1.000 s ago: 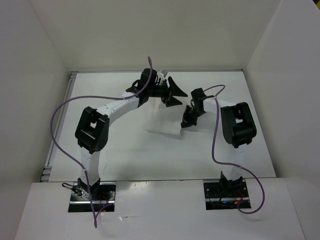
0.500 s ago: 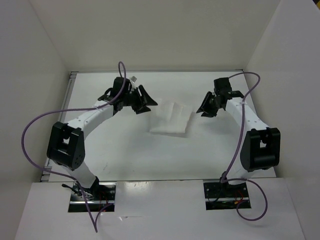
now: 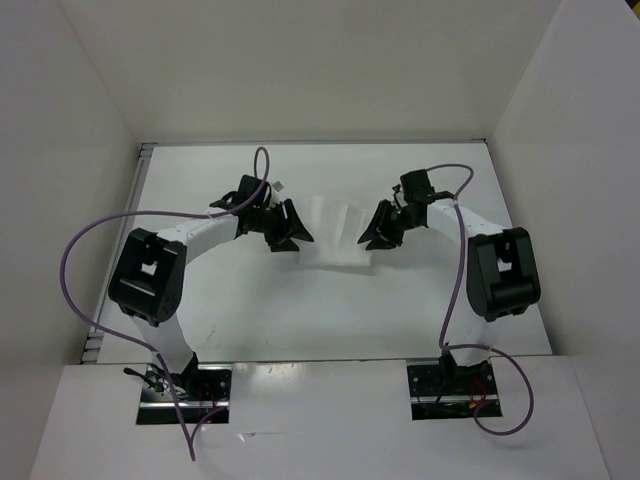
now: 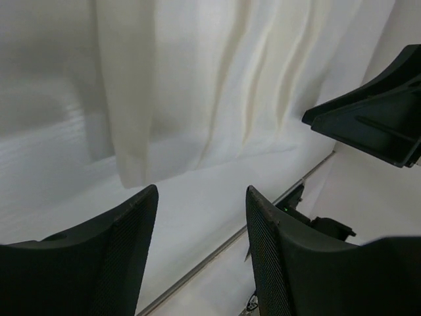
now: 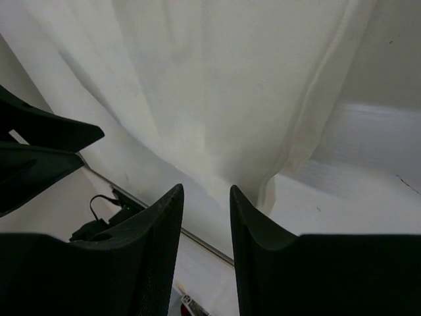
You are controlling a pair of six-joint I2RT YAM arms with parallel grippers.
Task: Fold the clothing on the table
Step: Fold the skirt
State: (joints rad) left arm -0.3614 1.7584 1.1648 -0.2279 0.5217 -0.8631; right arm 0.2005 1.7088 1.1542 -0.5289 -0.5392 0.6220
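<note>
Table (image 3: pixel 300 310): flat, smooth, white. The clothing (image 3: pixel 338 238) lies directly on it as a compact white patch with parallel creases fanning toward the far side. It sits mid-width, a bit past centre toward the far edge.

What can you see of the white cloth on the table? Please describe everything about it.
The cloth is a thin, soft white piece with long parallel creases that fan out. It lies near the middle of the table, loose and slightly rumpled. The open left claw and the open right claw stand close at its two sides, and neither holds it.
</note>
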